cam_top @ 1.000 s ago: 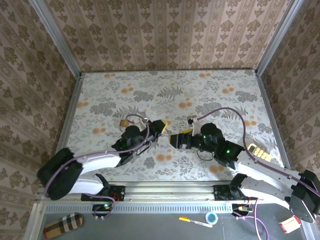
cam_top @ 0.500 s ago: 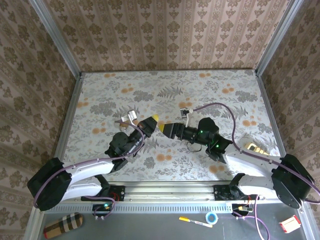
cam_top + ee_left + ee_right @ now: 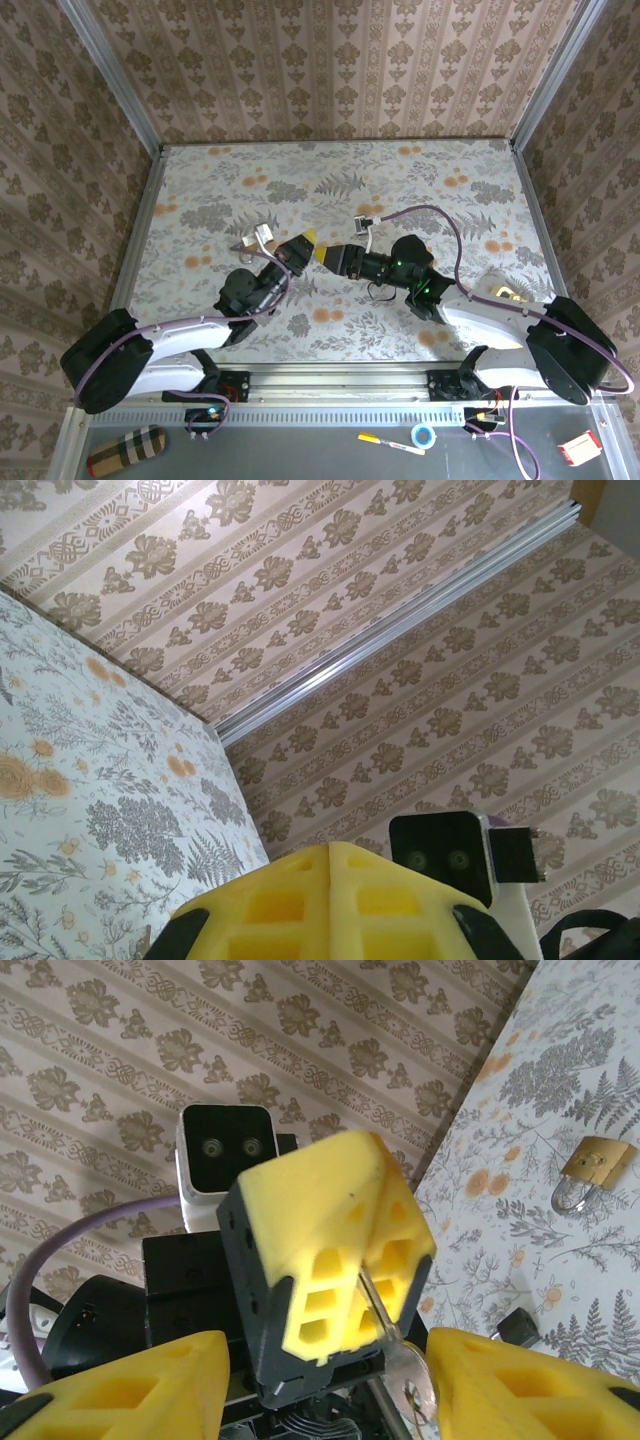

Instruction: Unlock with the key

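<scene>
Evidently the right gripper (image 3: pixel 326 254) has swung in tip-to-tip with the left gripper (image 3: pixel 303 240), its jaws narrowed yet apart. Left jaws clamp the key (image 3: pixel 408 1385) aloft. The brass padlock (image 3: pixel 597 1160) lies untouched on the table (image 3: pixel 400 180), left of centre. A handover looks likely.

Table (image 3: pixel 400 180) with floral covering, one brass padlock (image 3: pixel 592 1163) with silver shackle lying flat on it.

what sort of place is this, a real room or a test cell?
Probably a lab robot cell, not a home: aluminium frame posts edge wallpapered panels, both arms are bolted to a metal rail, and the table wears a floral print.
</scene>
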Controlling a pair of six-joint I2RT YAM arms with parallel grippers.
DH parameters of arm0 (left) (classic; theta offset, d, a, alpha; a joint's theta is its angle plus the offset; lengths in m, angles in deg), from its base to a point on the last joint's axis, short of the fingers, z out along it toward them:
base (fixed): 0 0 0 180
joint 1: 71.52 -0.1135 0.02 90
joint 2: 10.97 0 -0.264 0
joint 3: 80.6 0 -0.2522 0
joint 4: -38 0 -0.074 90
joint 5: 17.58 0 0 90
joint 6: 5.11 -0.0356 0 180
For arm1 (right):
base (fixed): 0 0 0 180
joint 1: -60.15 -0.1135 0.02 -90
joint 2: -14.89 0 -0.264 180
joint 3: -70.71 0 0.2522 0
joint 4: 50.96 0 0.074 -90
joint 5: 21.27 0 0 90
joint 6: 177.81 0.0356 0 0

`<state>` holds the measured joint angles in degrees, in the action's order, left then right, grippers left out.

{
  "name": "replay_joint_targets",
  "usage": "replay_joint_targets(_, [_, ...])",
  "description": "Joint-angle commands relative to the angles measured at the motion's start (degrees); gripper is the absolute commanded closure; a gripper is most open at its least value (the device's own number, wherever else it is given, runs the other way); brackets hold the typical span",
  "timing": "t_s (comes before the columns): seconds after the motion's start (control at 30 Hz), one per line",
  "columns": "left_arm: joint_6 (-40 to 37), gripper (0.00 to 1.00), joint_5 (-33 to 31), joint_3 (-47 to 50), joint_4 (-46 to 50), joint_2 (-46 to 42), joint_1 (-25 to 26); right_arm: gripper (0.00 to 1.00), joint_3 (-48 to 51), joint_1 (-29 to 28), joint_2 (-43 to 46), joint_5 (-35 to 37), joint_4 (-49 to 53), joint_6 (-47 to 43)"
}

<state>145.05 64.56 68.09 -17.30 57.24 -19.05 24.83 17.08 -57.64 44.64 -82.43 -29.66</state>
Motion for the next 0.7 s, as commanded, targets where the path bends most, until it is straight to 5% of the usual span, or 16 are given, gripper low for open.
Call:
replay_joint_targets(0.0, [-1.19, 1.0, -1.34, 0.4, -3.03, -0.53, 0.47, 0.48, 1.05, -0.44, -0.55, -0.69, -3.85, 0.49])
replay_joint_targets(0.67, [-1.1, 1.0, -3.86, 0.84, -3.18, 0.83, 1.57, 0.73, 1.2, -0.82, -1.77, -0.6, -4.07, 0.5])
